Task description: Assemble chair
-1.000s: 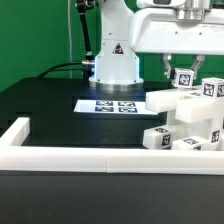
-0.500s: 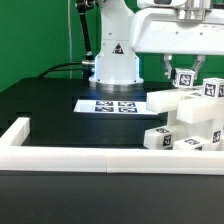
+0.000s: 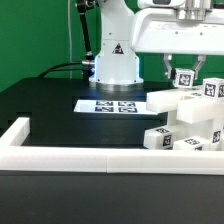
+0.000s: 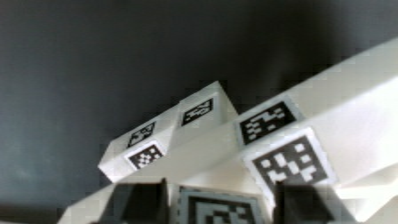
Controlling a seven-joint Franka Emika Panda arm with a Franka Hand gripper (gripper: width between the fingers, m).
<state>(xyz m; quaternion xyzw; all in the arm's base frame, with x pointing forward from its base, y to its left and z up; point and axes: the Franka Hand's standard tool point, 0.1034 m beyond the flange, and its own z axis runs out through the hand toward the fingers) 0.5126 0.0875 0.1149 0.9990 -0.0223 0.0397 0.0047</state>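
I have the claw (image 3: 182,72) clamped narrow on a small tagged block (image 3: 186,78) atop the chair (image 3: 192,122) near the black surface's (image 3: 50,110) right edge; rigid, light, slick plastic, best gripped across flat faces.

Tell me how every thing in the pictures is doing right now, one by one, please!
gripper: shut on a tagged white chair piece.
held chair piece: clamped between the fingers, atop the stack.
chair: partly built, a chunky stack against the border rail.
marker board: lying flat on the black table.
border rail: lying along the table edge.
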